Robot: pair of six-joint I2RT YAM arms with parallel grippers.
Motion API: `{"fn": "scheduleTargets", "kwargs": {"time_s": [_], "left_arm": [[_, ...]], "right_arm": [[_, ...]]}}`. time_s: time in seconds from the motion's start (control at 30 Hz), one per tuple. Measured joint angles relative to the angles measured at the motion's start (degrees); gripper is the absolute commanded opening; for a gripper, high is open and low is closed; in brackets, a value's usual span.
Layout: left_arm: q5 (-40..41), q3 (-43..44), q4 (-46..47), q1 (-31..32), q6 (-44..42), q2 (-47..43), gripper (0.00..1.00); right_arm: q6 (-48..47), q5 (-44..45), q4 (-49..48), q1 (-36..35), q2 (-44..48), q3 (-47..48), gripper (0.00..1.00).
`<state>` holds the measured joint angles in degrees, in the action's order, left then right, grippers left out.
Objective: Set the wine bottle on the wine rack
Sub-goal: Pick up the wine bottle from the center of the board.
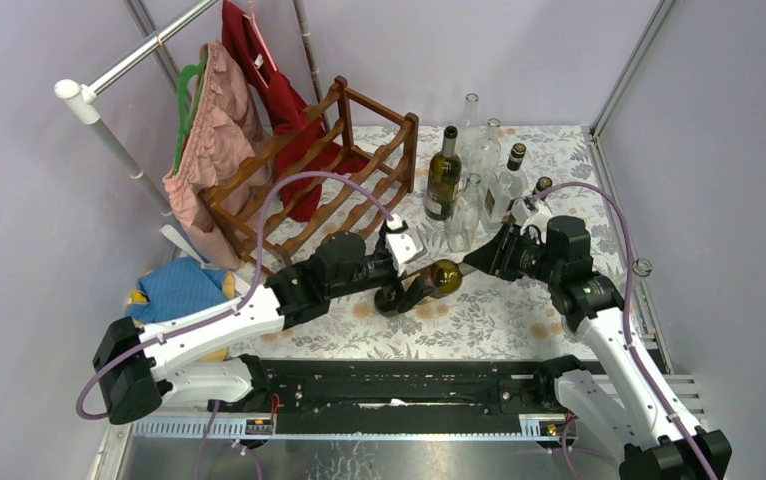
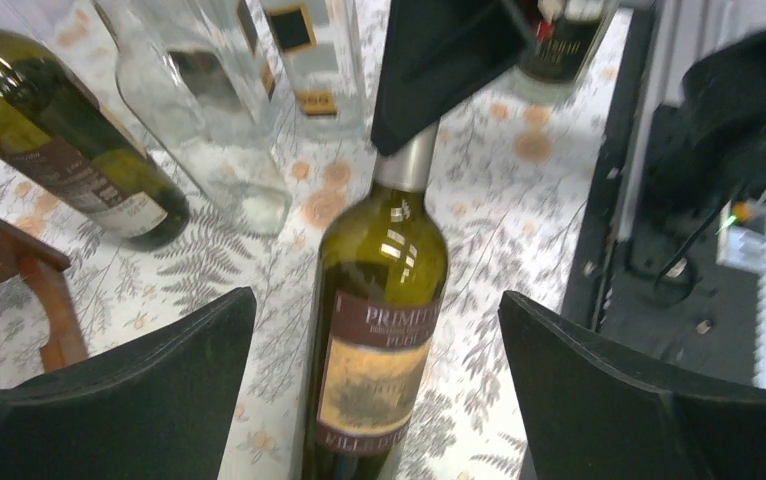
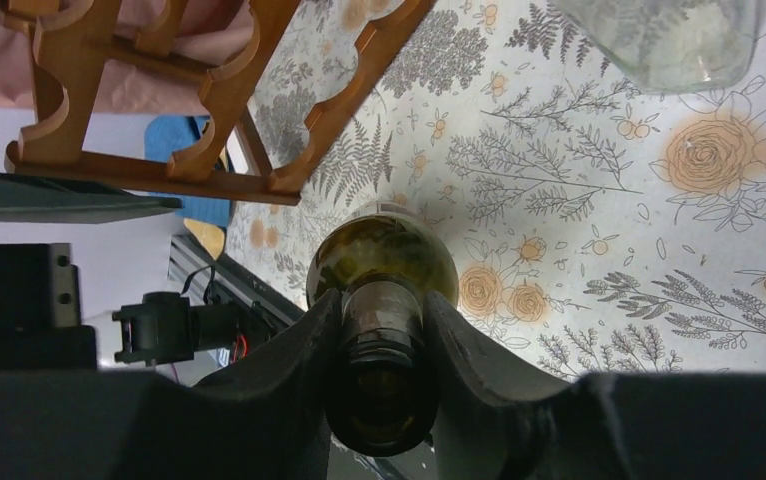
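**Left to right.** Dark reddish-brown wooden wine rack [image 1: 309, 185] with scalloped rails: it stands beyond and to the left of the left end effector [image 2: 377, 300], well apart from it.

Left end effector: fingers spread fully and gripping nothing, one on each side of the labelled body without touching it.

Dark olive-green glass wine bottle [image 2: 384, 270]: it lies nearly level over the floral-patterned counter [image 1: 479, 320]. Its body is between the left fingers and its neck is inside the right end effector [image 3: 379, 300]. It is held up clear of the counter. It has a grey capsule on the neck, a maroon-and-tan paper label, and glossy highlights on the shoulder.

Right end effector: clamped on the neck just below the lip.

**Handling (a judgement):** the glass is rigid, fragile and slick. The mass probably sits in the body, far from the neck grip, so the bottle would tend to pivot. The paper label at mid-body offers the surest second hold, and the rack's cradles call for a gentle set-down.
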<state>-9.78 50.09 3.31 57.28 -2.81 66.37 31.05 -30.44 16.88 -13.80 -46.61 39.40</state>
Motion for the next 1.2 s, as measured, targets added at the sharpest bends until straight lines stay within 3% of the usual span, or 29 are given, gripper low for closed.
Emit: {"fn": "scheduleTargets", "kwargs": {"time_s": [0.37,0.77,0.9,1.03,1.07,1.17,1.2], "left_arm": [[2.4,-10.0,-0.4,0.4,-15.7,0.0,0.99],[0.9,-11.9,12.2,-1.7,-19.6,12.5,0.99],[-0.5,-11.6,15.2,-2.3,-19.4,16.3,0.91],[-1.8,-11.1,16.7,-2.3,-18.6,18.7,0.67],[-2.3,-10.7,16.5,-2.4,-18.4,19.0,0.56],[-3.3,-9.2,15.5,-2.8,-18.4,20.0,0.05],[-3.5,-8.6,14.7,-2.9,-18.5,20.2,0.00]], "right_arm": [[2.9,2.8,-3.1,0.0,3.1,-3.5,0.00],[4.5,2.3,-6.9,0.0,3.3,-6.0,0.03],[4.8,1.8,-7.4,0.0,3.7,-6.6,0.04],[4.8,1.3,-7.5,0.0,4.1,-7.1,0.05],[4.8,1.4,-7.5,0.0,4.3,-7.1,0.06],[4.5,1.7,-7.7,0.3,4.6,-7.1,0.13],[4.2,1.9,-7.7,0.4,4.8,-7.1,0.18]]}}
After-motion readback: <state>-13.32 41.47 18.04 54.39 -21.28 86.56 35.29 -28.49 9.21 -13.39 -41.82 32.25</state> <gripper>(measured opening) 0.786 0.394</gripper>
